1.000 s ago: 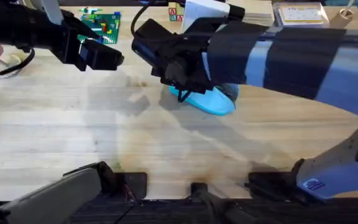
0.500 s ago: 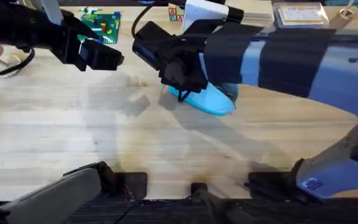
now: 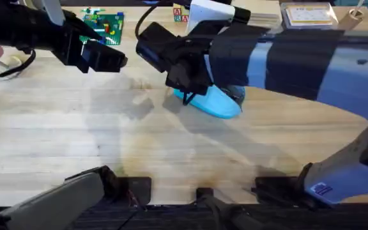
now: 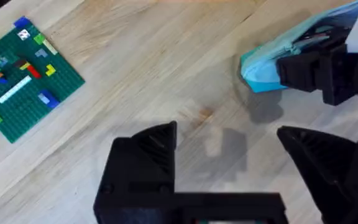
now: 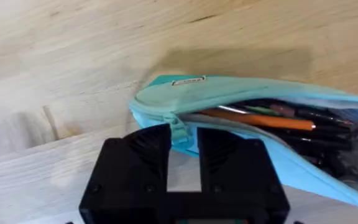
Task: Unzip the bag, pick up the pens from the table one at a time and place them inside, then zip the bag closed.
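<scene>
Bench (image 3: 56, 140): pale wood planks. The bag (image 3: 219, 103), light blue, lies on it a little past the middle, partly under the right arm, which reaches in across the overhead view.

Right claw (image 5: 182, 146): low over the near end of the bag. Its two black fingers (image 5: 143, 149) stand close together with a narrow gap, and the zipper pull (image 5: 179, 127) sits right at that gap. Whether the pull is actually pinched, cannot tell. In the overhead view the claw (image 3: 185, 89) sits at the bag's left tip.

The bag is unzipped along most of its length. Through the mouth: an orange pen (image 5: 260, 119) lying lengthwise, with darker pens (image 5: 309, 134) beside and under it. The closed end carries a small label (image 5: 188, 81).

Left claw (image 4: 229, 146): hangs above bare bench, fingers spread wide, nothing between them. From its wrist view the bag (image 4: 272, 62) lies ahead and apart from it, with the right claw (image 4: 319, 71) on that end. Overhead puts the left claw (image 3: 104, 59) well to the left of the bag.

A green brick plate (image 4: 20, 78) with small coloured bricks lies flat on the bench, off to the left arm's far side (image 3: 104, 25).
</scene>
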Robot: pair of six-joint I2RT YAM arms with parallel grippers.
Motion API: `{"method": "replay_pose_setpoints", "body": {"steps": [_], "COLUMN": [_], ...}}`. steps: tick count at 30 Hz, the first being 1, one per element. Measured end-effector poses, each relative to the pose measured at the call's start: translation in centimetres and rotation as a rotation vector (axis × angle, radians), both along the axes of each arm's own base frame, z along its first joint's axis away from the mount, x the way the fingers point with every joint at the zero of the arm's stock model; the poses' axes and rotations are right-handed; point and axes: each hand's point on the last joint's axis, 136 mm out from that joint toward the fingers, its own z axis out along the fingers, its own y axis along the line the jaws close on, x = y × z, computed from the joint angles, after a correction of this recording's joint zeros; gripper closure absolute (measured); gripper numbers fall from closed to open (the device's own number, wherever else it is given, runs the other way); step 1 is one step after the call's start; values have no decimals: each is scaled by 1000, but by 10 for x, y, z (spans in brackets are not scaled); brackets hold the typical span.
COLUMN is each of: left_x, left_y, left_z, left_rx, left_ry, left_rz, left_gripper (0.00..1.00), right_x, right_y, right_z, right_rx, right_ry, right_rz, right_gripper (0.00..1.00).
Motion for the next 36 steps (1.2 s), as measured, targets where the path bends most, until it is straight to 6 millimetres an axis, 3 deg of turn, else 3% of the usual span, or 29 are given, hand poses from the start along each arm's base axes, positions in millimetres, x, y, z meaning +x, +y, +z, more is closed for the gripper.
{"method": "replay_pose_setpoints", "body": {"steps": [15, 36], "left_x": [0, 0], "left_y": [0, 0], "left_z": [0, 0], "left_rx": [0, 0], "left_ry": [0, 0], "left_rz": [0, 0], "left_gripper": [8, 8], "right_x": [2, 2], "right_y": [-1, -2], "right_z": [1, 1], "right_rx": [-8, -41], "right_ry": [-13, -8], "right_rz": [-1, 48], "right_gripper": [939, 970]}}
